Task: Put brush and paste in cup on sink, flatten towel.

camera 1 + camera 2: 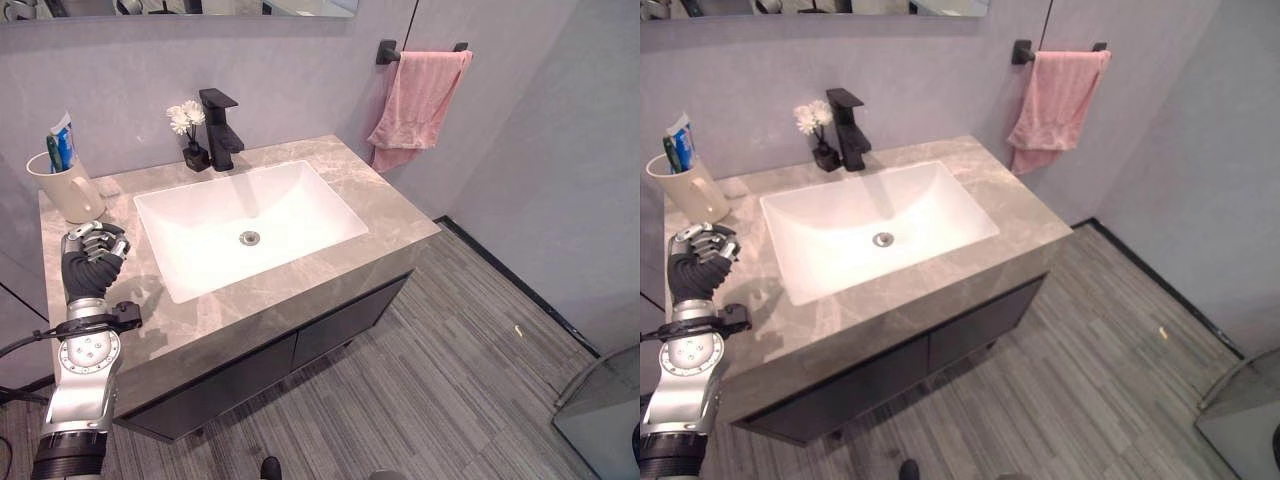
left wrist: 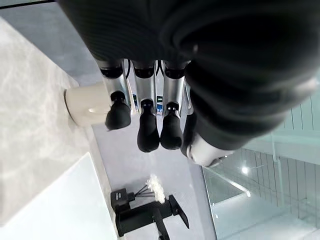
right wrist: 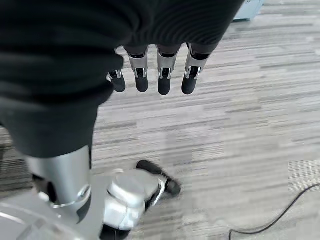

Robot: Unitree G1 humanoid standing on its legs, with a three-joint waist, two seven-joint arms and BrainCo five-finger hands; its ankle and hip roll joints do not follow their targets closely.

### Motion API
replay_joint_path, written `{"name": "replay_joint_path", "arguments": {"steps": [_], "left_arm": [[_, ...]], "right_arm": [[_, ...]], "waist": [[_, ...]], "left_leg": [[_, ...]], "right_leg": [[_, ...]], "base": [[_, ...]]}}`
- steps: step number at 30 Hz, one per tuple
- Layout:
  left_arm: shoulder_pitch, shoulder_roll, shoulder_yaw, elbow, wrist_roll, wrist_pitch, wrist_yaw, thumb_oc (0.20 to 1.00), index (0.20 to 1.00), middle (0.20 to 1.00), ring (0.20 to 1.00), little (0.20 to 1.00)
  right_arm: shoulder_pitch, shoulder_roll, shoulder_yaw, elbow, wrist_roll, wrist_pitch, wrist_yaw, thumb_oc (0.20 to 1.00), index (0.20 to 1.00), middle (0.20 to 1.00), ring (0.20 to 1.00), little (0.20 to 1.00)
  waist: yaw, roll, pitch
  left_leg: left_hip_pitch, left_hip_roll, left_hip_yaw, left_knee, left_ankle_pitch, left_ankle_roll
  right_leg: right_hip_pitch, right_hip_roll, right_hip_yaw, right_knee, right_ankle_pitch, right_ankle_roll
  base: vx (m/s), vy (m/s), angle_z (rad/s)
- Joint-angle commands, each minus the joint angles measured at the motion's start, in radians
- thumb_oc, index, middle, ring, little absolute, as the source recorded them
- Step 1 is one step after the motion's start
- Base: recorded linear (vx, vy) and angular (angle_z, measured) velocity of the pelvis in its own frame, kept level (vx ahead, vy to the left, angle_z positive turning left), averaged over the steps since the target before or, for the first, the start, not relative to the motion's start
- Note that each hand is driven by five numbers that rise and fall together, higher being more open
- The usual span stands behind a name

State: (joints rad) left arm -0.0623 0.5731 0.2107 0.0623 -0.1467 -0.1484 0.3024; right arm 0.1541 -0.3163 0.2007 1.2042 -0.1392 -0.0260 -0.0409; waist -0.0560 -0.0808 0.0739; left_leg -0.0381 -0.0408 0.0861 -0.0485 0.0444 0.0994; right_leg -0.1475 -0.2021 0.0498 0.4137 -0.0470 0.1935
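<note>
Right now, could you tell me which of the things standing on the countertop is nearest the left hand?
The cream cup with brush and paste, just beyond the left hand; the flower vase and black faucet stand farther along.

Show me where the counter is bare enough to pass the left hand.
Bare: the front strip of the counter before the basin, and the right end below the towel. Crowded: the back left, where the left hand hovers by the cup, and the faucet with the flowers.

Brush (image 1: 53, 153) and paste (image 1: 64, 136) upright in cream cup (image 1: 66, 187); pink towel (image 1: 420, 98) bunched on bar
</note>
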Motion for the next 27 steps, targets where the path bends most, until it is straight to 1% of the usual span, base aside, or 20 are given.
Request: {"name": "replay_joint_path", "arguments": {"steps": [1, 2, 4, 9, 10, 12, 13, 14, 15, 16, 17, 18, 20, 22, 25, 27], "left_arm": [[-0.015, 0.026, 0.004, -0.111, 0.081, -0.028, -0.011, 0.200, 0.200, 0.200, 0.200, 0.200], [-0.016, 0.026, 0.003, -0.110, 0.081, -0.028, -0.011, 0.200, 0.200, 0.200, 0.200, 0.200], [-0.026, 0.022, -0.008, -0.105, 0.085, -0.024, -0.012, 0.200, 0.200, 0.200, 0.200, 0.200], [-0.031, 0.019, -0.033, -0.100, 0.097, -0.020, -0.024, 0.200, 0.200, 0.200, 0.200, 0.200], [-0.032, 0.017, -0.041, -0.098, 0.091, -0.019, -0.028, 0.200, 0.200, 0.200, 0.200, 0.200], [-0.032, 0.017, -0.041, -0.097, 0.091, -0.019, -0.028, 0.200, 0.200, 0.200, 0.200, 0.200], [-0.031, 0.022, -0.051, -0.095, 0.090, -0.019, -0.033, 0.200, 0.200, 0.200, 0.200, 0.200], [-0.030, 0.024, -0.059, -0.093, 0.086, -0.021, -0.037, 0.200, 0.200, 0.200, 0.200, 0.200], [-0.022, 0.026, -0.067, -0.086, 0.090, -0.021, -0.038, 0.200, 0.200, 0.200, 0.200, 0.200], [-0.020, 0.029, -0.067, -0.086, 0.089, -0.017, -0.046, 0.200, 0.200, 0.200, 0.200, 0.200], [-0.019, 0.028, -0.073, -0.081, 0.084, -0.018, -0.047, 0.200, 0.200, 0.200, 0.200, 0.200], [-0.005, 0.021, -0.065, -0.077, 0.068, -0.023, -0.055, 0.200, 0.200, 0.200, 0.200, 0.200], [0.010, 0.020, -0.054, -0.066, 0.037, -0.026, -0.058, 0.200, 0.200, 0.200, 0.200, 0.200], [0.012, 0.026, -0.056, -0.053, 0.030, -0.024, -0.061, 0.200, 0.200, 0.200, 0.200, 0.200], [0.013, 0.031, -0.058, -0.038, 0.032, -0.018, -0.057, 0.200, 0.200, 0.200, 0.200, 0.200], [0.010, 0.028, -0.062, -0.030, 0.026, -0.014, -0.061, 0.200, 0.200, 0.200, 0.200, 0.200]], "right_arm": [[-0.022, -0.006, 0.014, 0.032, 0.052, -0.015, -0.017, 1.000, 1.000, 1.000, 1.000, 1.000], [-0.022, -0.007, 0.013, 0.032, 0.052, -0.015, -0.017, 1.000, 1.000, 1.000, 1.000, 1.000], [-0.024, -0.009, 0.020, 0.033, 0.057, -0.016, -0.018, 1.000, 1.000, 1.000, 1.000, 1.000], [-0.031, -0.020, 0.034, 0.031, 0.048, -0.015, -0.014, 1.000, 1.000, 1.000, 1.000, 1.000], [-0.037, -0.024, 0.037, 0.028, 0.049, -0.014, -0.014, 1.000, 1.000, 1.000, 1.000, 1.000], [-0.037, -0.024, 0.037, 0.028, 0.049, -0.014, -0.014, 1.000, 1.000, 1.000, 1.000, 1.000], [-0.039, -0.030, 0.043, 0.022, 0.048, -0.013, -0.011, 1.000, 1.000, 1.000, 1.000, 1.000], [-0.036, -0.034, 0.045, 0.019, 0.050, -0.014, -0.009, 1.000, 1.000, 1.000, 1.000, 1.000], [-0.028, -0.038, 0.045, 0.014, 0.051, -0.012, -0.008, 1.000, 1.000, 1.000, 1.000, 1.000], [-0.016, -0.037, 0.039, 0.015, 0.053, -0.015, -0.006, 1.000, 1.000, 1.000, 1.000, 1.000], [-0.016, -0.044, 0.034, 0.017, 0.054, -0.014, -0.007, 1.000, 1.000, 1.000, 1.000, 1.000], [-0.011, -0.053, 0.020, 0.022, 0.053, -0.012, -0.006, 1.000, 1.000, 1.000, 1.000, 1.000], [-0.006, -0.065, 0.009, 0.016, 0.047, -0.014, -0.007, 1.000, 1.000, 1.000, 1.000, 1.000], [0.002, -0.081, -0.012, 0.004, 0.060, -0.015, -0.013, 1.000, 1.000, 1.000, 1.000, 1.000], [-0.005, -0.087, -0.061, -0.032, 0.126, -0.023, -0.024, 1.000, 1.000, 1.000, 1.000, 1.000], [-0.009, -0.085, -0.049, -0.041, 0.124, -0.024, -0.010, 1.000, 1.000, 1.000, 1.000, 1.000]], "waist": [[-0.045, -0.002, 0.007], [-0.046, 0.001, 0.007], [-0.061, -0.002, 0.024], [-0.085, -0.005, 0.046], [-0.092, -0.009, 0.052], [-0.093, -0.008, 0.052], [-0.102, -0.012, 0.058], [-0.105, -0.017, 0.059], [-0.112, -0.020, 0.057], [-0.103, -0.025, 0.048], [-0.101, -0.031, 0.044], [-0.098, -0.030, 0.036], [-0.092, -0.024, 0.035], [-0.099, -0.021, 0.029], [-0.104, -0.015, 0.019], [-0.101, -0.016, 0.017]], "left_leg": [[0.038, -0.028, -0.036, 0.112, -0.139, -0.021], [0.038, -0.027, -0.038, 0.115, -0.144, -0.021], [0.048, -0.041, -0.061, 0.142, -0.163, -0.022], [0.084, -0.063, -0.105, 0.180, -0.208, -0.021], [0.096, -0.072, -0.128, 0.189, -0.219, -0.023], [0.096, -0.072, -0.129, 0.190, -0.220, -0.022], [0.101, -0.081, -0.159, 0.204, -0.231, -0.027], [0.100, -0.089, -0.177, 0.214, -0.237, -0.029], [0.105, -0.092, -0.197, 0.220, -0.244, -0.030], [0.102, -0.096, -0.202, 0.228, -0.251, -0.037], [0.102, -0.098, -0.210, 0.227, -0.256, -0.039], [0.118, -0.096, -0.232, 0.220, -0.253, -0.046], [0.125, -0.079, -0.253, 0.208, -0.239, -0.065], [0.124, -0.068, -0.268, 0.193, -0.239, -0.072], [0.127, -0.056, -0.263, 0.174, -0.239, -0.074], [0.130, -0.056, -0.257, 0.169, -0.238, -0.072]], "right_leg": [[-0.050, 0.105, -0.009, -0.244, 0.223, -0.032], [-0.049, 0.106, -0.011, -0.241, 0.220, -0.032], [-0.091, 0.129, 0.027, -0.253, 0.226, -0.031], [-0.152, 0.133, 0.074, -0.310, 0.303, -0.014], [-0.173, 0.138, 0.112, -0.330, 0.332, -0.004], [-0.172, 0.138, 0.111, -0.332, 0.333, -0.003], [-0.183, 0.143, 0.160, -0.343, 0.350, 0.007], [-0.184, 0.152, 0.190, -0.338, 0.354, 0.011], [-0.199, 0.172, 0.204, -0.306, 0.351, 0.013], [-0.176, 0.155, 0.173, -0.313, 0.320, 0.007], [-0.168, 0.146, 0.153, -0.304, 0.304, -0.001], [-0.161, 0.147, 0.141, -0.289, 0.309, 0.002], [-0.146, 0.132, 0.098, -0.292, 0.300, -0.001], [-0.136, 0.115, 0.063, -0.302, 0.293, -0.006], [-0.125, 0.100, 0.037, -0.311, 0.289, -0.009], [-0.124, 0.097, 0.036, -0.309, 0.293, -0.009]], "base": [[0.10, 0.082, 0.33], [0.10, 0.062, 0.35], [0.09, 0.040, 0.41], [0.13, -0.002, 0.51], [0.13, -0.037, 0.58], [0.08, -0.029, 0.64], [0.11, -0.050, 0.43], [0.15, -0.070, 0.24], [0.09, -0.055, 0.22], [0.10, -0.066, 0.66], [0.19, -0.129, 0.96], [0.22, -0.168, 1.21], [0.15, -0.154, 0.93], [0.08, -0.091, 0.88], [0.08, -0.048, 0.56], [0.02, -0.008, 0.02]]}}
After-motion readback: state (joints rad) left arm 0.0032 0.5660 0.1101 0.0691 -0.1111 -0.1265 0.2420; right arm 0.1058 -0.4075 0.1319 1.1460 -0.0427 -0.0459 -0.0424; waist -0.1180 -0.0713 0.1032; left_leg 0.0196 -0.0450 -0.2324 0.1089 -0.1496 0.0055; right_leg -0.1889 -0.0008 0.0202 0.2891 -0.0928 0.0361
